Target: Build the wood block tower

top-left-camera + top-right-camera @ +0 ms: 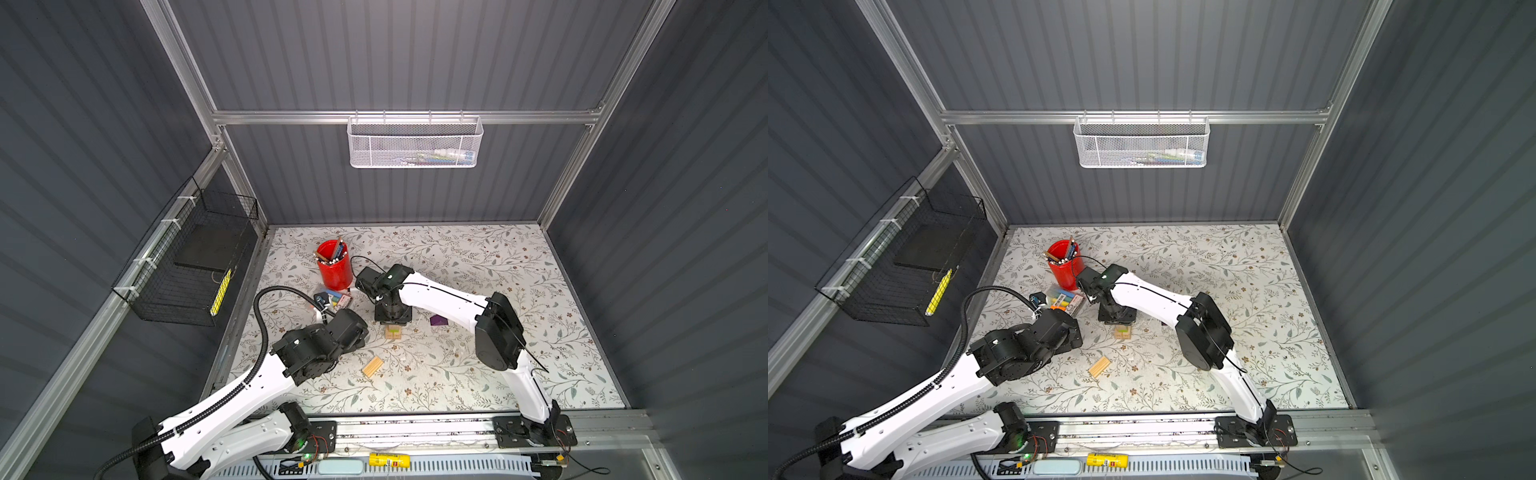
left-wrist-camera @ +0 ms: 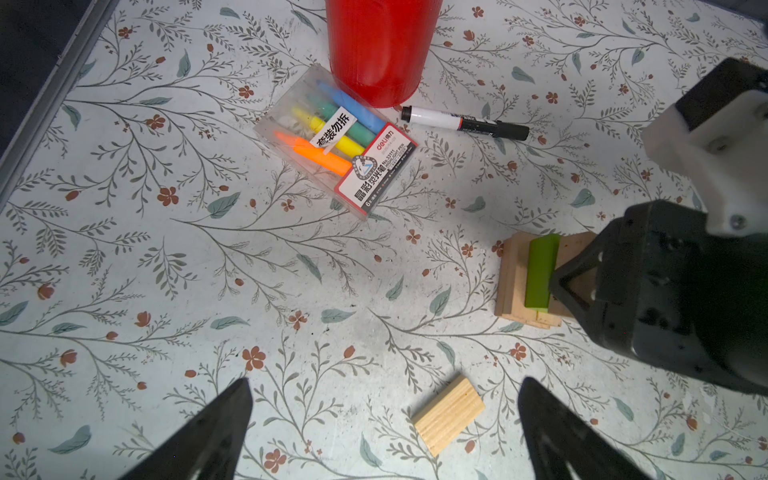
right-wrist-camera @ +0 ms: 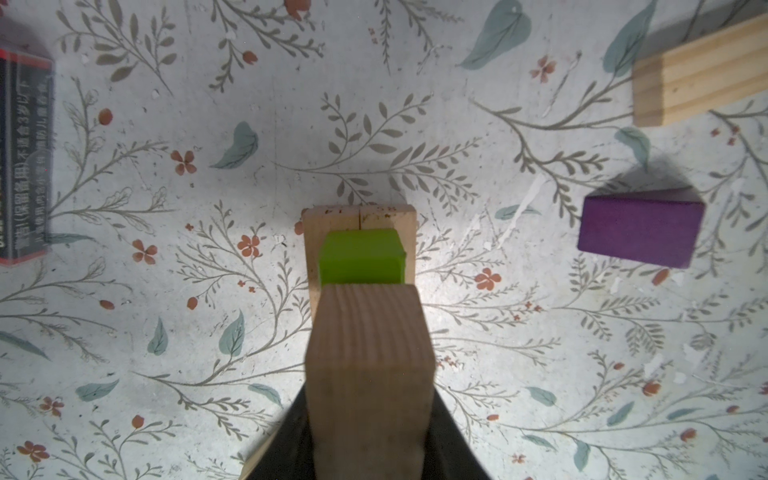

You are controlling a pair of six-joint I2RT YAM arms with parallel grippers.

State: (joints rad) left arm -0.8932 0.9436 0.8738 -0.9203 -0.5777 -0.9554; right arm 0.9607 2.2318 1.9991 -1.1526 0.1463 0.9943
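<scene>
The right gripper (image 3: 370,419) is clamped on a pale brick (image 3: 368,353) and hangs right over the tower (image 1: 393,333), which stands a little left of the middle of the table (image 1: 478,374). The tower is a short stack of wood bricks with the green block (image 3: 360,257) on top. The held brick covers part of the green block from above; whether they touch I cannot tell.

The purple block (image 3: 640,228) lies flat on the table just right of the tower, clear of both grippers. A loose brick (image 1: 372,366), grooved side up, lies near the tower on its near-left side.

The left gripper (image 2: 388,436) is spread wide and holds nothing. It hangs left of the tower, with the loose brick just ahead of its fingers (image 2: 224,432).

Far left of the tower stand the cup (image 1: 334,270) and the highlighter packet (image 2: 332,141).
</scene>
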